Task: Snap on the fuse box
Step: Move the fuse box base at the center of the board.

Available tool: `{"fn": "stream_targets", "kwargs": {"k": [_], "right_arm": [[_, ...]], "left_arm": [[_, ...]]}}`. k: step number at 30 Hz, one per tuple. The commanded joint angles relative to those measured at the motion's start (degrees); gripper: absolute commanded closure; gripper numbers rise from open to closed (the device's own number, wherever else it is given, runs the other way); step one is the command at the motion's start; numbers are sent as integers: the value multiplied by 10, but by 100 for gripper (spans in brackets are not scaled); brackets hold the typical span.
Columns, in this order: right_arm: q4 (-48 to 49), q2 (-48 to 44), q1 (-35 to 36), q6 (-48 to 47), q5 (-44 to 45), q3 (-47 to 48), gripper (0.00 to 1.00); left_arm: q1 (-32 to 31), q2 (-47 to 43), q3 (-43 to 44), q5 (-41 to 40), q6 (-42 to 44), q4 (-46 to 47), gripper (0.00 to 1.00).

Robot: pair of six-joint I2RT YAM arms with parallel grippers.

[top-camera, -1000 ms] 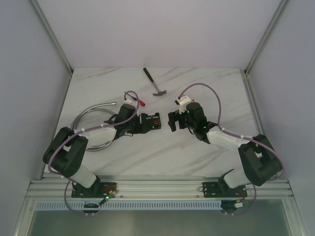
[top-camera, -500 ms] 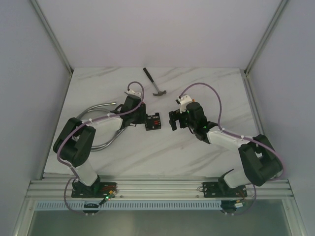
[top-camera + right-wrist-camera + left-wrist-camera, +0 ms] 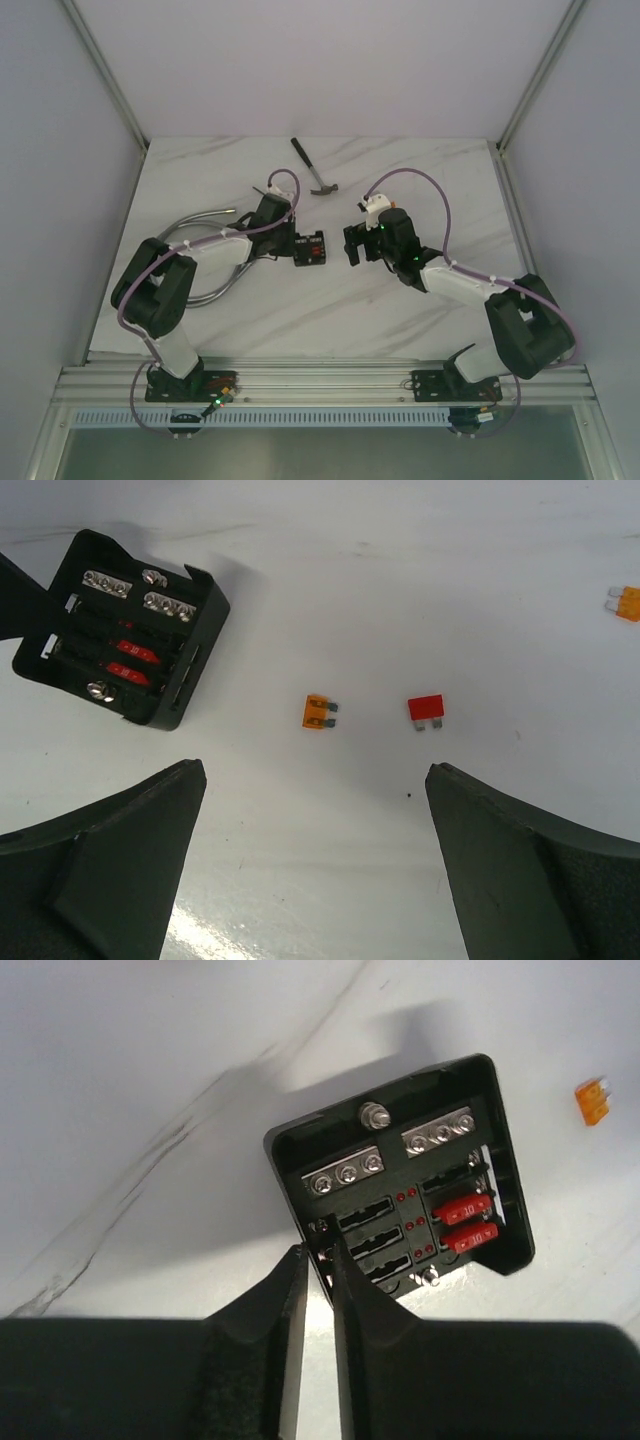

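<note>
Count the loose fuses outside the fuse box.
3: an orange fuse nearest the fuse box, a red fuse beside it, a second orange fuse at the right wrist view's edge. Others may be hidden.

Open tabletop (image 3: 330,310) between the fuse box (image 3: 311,247) and the right gripper (image 3: 350,245), its jaws spread wide and apart from the box. In that gap only two small things lying flat: an orange fuse (image 3: 318,711) and a red fuse (image 3: 426,709). Box's left side blocked by the left gripper (image 3: 318,1250), fingers drawn nearly together at the box's edge. Bare surface from the box toward the arm bases. Farther back, a hammer (image 3: 315,170). Off left, a curved metal hose (image 3: 190,225) beside the left arm.
</note>
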Motion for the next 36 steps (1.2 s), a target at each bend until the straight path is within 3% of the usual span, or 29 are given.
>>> {"fn": "stream_targets", "kwargs": {"k": [1,3,10,18,25,29,36], "right_arm": [[-6,-17,4,3,11,3,0],[-7,-24,4,5,12,-1,0],[-7,-46,4,8,29,-18,0],[-42,-41,-5,58,107,-21,0],[-97,-30,-31,75,109,-11,0],[-121,-18,-38,69,109,5,0],[-163,16,-45,24,90,61,0]], "left_arm": [[-11,-14,12,18,54,-55,82],[-19,-17,13,28,76,-69,86],[-59,-29,17,51,183,-113,87],[-103,13,66,77,304,-129,84],[-115,63,102,140,389,-129,80],[-118,76,113,145,409,-118,73],[-116,-5,68,111,388,-38,47]]}}
